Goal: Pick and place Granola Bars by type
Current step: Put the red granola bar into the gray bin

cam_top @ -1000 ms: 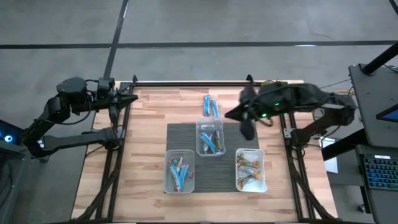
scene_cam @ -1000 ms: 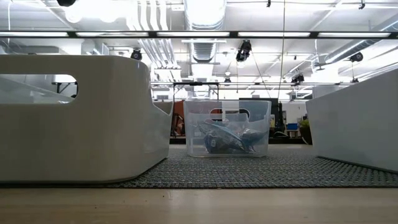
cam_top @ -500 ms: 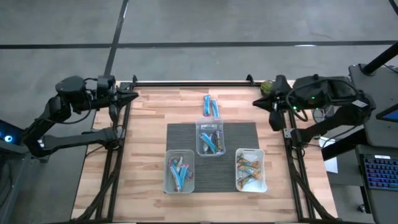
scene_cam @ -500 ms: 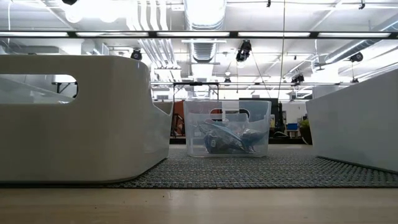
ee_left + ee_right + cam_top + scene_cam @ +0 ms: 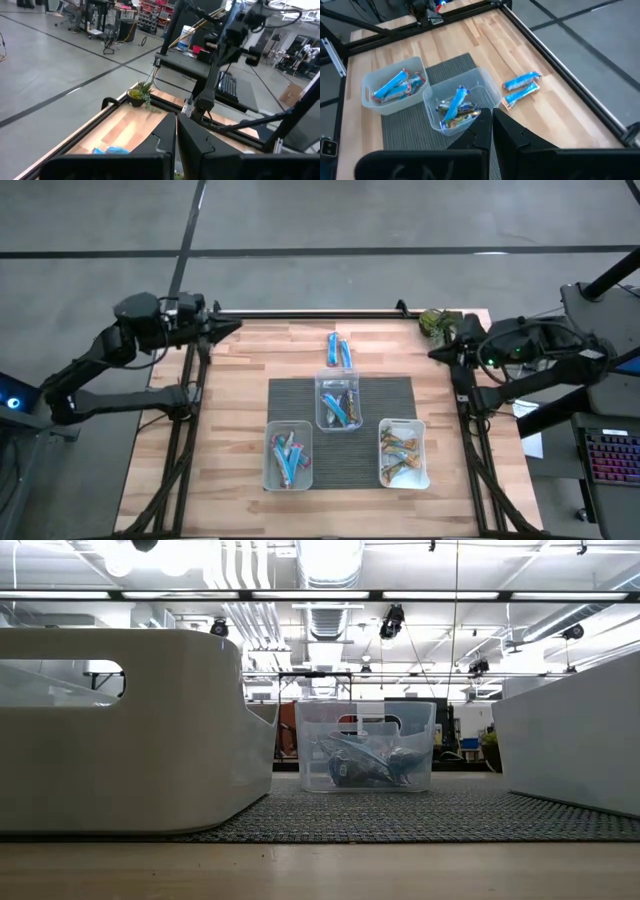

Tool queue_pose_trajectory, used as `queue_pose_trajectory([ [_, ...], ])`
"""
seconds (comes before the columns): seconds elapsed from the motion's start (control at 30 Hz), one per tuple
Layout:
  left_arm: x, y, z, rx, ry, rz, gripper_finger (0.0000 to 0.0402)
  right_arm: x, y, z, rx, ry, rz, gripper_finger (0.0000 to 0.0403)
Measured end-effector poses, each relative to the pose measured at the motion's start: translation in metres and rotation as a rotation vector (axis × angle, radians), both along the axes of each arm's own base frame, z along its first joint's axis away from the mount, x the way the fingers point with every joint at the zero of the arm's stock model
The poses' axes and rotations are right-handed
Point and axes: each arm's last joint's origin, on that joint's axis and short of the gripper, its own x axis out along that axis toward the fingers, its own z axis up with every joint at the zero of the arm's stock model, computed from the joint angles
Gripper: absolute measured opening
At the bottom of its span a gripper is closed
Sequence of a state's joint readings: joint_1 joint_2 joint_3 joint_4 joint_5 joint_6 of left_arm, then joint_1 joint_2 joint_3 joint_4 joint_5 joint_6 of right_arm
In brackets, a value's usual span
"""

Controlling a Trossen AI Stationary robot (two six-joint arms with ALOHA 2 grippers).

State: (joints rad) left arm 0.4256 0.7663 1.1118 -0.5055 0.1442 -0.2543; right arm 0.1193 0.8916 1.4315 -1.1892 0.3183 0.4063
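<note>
On the bare wood, two blue Granola Bars (image 5: pixel 339 350) unseen from low view, left gripper (image 5: pixel 232 329) and right gripper (image 5: pixel 437 354) both closed, empty.

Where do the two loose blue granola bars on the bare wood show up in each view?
High view: two blue bars on the wood just beyond the mat's far edge.
Low view: not in it.
Left wrist view: blue wrappers beside the closed fingers.
Right wrist view: both bars side by side on the wood.
Shared landmark: the middle clear tub, next to them.
</note>
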Motion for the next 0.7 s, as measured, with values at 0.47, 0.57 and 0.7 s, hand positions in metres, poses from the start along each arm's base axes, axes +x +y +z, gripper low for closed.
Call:
queue_pose_trajectory([
  [0.47,0.037,0.024,-0.001,0.042,0.024,0.1,0.0004,-0.012,-0.004,-0.022,0.021,-0.119,-0.136,0.0008],
  [0.57,0.048,0.03,-0.001,0.05,0.058,0.105,0.0017,-0.012,-0.005,-0.02,0.02,-0.126,-0.139,0.0008],
  [0.7,0.058,0.038,0.009,0.05,0.063,0.113,0.0049,-0.013,-0.006,-0.017,0.001,-0.141,-0.183,0.0008],
])
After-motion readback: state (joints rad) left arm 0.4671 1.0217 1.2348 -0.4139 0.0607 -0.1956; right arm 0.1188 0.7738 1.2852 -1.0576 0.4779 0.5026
